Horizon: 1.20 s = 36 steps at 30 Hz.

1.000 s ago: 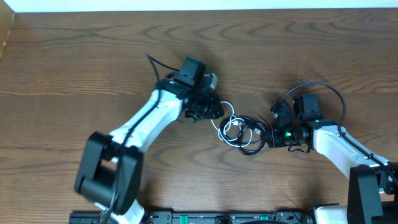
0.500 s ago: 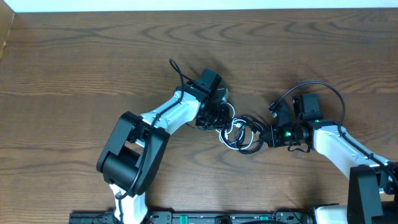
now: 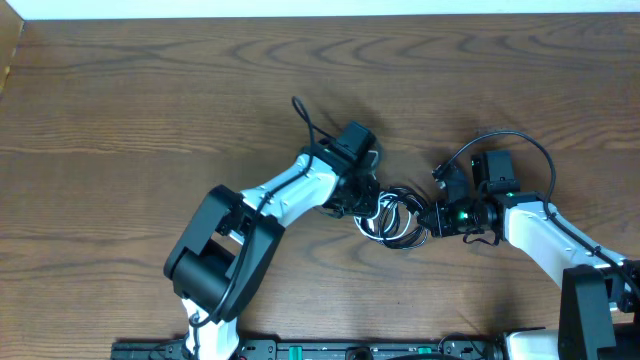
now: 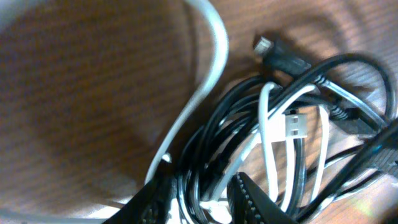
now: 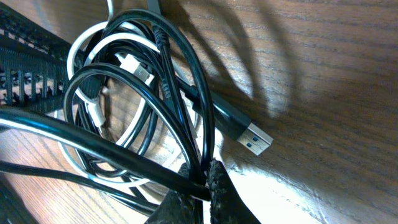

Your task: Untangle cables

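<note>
The cables [image 3: 397, 216] lie as one tangle of black and white loops on the wooden table, between my two grippers. My left gripper [image 3: 372, 199] stands at the tangle's left edge. In the left wrist view it [image 4: 202, 200] is part open around a few black and white strands; a white plug [image 4: 296, 124] and a black plug [image 4: 281, 56] lie beyond. My right gripper [image 3: 428, 219] holds the tangle's right edge. In the right wrist view it [image 5: 202, 185] is shut on black cable strands, and a black USB plug [image 5: 251, 137] rests on the wood to the right.
A thick black cord [image 3: 512, 140] loops over the right arm. Another cord [image 3: 306, 116] sticks up behind the left wrist. The left gripper's ribbed finger [image 5: 25, 43] shows past the tangle in the right wrist view. The table's far edge [image 3: 300, 10] is at the top.
My left arm has swung to the right, and the tangle has bunched closer toward the right gripper. The right arm has stayed still.
</note>
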### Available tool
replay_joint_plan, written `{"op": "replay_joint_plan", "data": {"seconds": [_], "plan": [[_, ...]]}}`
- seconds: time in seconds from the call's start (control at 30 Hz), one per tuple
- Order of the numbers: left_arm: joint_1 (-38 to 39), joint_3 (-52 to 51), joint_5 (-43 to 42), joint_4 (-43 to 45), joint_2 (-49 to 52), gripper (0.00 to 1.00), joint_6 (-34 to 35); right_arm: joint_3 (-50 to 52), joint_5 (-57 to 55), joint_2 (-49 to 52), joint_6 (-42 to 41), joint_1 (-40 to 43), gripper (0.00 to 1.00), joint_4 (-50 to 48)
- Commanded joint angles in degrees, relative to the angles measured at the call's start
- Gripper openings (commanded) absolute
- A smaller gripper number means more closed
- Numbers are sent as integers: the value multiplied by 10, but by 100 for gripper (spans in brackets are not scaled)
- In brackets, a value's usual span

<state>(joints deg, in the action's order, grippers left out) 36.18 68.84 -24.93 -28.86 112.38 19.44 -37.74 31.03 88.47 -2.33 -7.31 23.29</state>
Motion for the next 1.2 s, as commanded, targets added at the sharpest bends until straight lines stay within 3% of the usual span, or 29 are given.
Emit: {"op": "replay_joint_plan", "data": {"seconds": [0.0,0.1,0.2,0.37,0.53,0.67,1.17], "plan": [[28,-4,89,-15,11,35,-9,5,19,4,7,1,1,-2],[31,-4,92,-17,11,33,-9,5,19,4,7,1,1,-2],[29,-4,92,-17,11,8,-9,5,14,4,7,1,1,-1],[8,-3,91,-33,3,7,-9,5,-50,4,5,1,1,15],[-36,-3,91,-63,-41,8,-10,5,-198,4,-79,1,1,41],[-72,-3,85,-67,-99,7,-9,5,-324,4,-193,1,1,81],[-154,-3,59,-79,-293,8,-9,5,-329,4,-206,1,1,86]]}}
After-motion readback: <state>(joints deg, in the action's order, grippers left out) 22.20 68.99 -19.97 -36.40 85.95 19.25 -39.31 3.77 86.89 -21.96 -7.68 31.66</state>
